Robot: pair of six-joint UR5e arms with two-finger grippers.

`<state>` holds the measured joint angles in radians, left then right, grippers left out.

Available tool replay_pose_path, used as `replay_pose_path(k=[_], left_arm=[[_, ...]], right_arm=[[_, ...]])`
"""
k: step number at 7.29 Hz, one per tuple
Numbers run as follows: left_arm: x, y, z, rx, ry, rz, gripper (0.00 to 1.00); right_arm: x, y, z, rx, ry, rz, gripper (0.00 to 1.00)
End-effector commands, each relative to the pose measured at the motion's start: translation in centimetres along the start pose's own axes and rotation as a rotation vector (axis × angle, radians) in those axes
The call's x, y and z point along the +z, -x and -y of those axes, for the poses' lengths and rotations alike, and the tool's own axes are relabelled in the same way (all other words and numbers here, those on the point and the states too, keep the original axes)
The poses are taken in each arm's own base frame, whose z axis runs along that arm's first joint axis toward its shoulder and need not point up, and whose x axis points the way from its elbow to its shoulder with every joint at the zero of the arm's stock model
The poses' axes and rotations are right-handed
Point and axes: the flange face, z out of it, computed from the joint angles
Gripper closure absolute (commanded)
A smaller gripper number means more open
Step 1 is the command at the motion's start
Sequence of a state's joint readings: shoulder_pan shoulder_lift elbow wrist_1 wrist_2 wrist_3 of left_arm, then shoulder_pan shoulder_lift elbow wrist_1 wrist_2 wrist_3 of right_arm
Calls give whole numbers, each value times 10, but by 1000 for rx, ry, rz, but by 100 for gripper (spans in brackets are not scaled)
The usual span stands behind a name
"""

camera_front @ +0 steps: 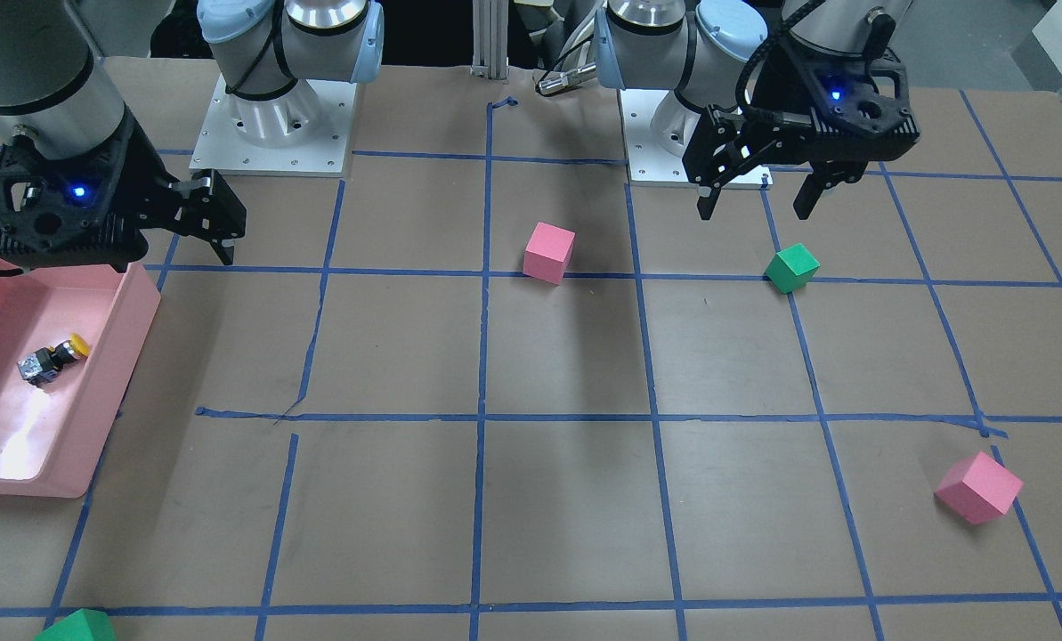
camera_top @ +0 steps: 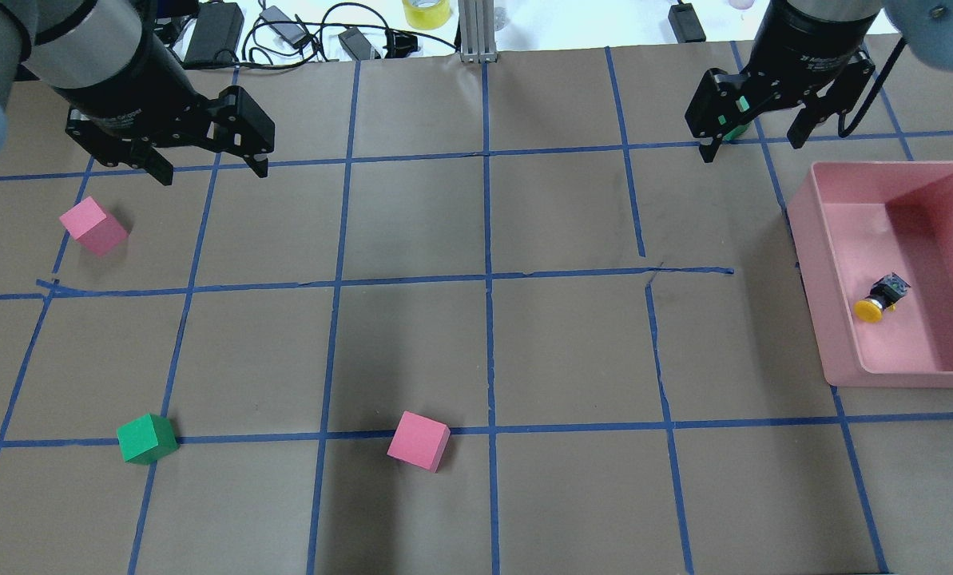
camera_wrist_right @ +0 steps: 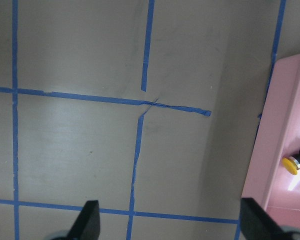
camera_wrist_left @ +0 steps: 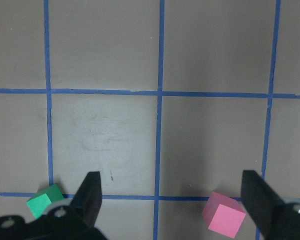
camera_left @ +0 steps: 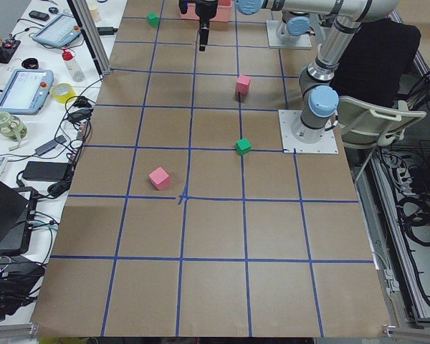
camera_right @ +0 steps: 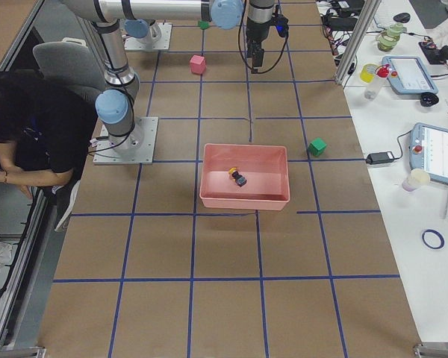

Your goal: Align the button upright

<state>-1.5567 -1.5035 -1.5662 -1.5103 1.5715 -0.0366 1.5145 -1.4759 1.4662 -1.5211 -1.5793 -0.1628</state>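
Observation:
The button has a yellow cap, a black body and a grey base. It lies on its side inside the pink bin, and also shows in the front view and at the right edge of the right wrist view. My right gripper is open and empty. It hangs above the table beyond the bin's far left corner, apart from the button. My left gripper is open and empty over the table's far left part, and also shows in the front view.
A pink cube, a green cube and another pink cube lie on the brown, blue-taped table. Another green cube sits partly hidden behind my right gripper. Cables and tape lie along the far edge.

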Motion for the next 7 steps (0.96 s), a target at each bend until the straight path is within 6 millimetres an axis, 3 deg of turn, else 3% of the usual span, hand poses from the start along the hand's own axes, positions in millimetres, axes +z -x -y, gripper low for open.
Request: replay_pose_path(k=[1,3,4,5,7], left_arm=[[-12,15,7,-29,-19,6,0],[-17,14,5,-26,-29,9,0],[-16,15,5,-32,-26,7,0],[-15,14,5,-35,-24,4,0],[-16,15,5,-42,-27,1,0]], right_arm=[[17,3,-4,14,31,20,0],[9,5,-8,13,21,15,0],[-3,5,-6,14,-5,14,0],[-29,7,-9,14,-54,23,0],[-52,11,-35,16,-42,29,0]])
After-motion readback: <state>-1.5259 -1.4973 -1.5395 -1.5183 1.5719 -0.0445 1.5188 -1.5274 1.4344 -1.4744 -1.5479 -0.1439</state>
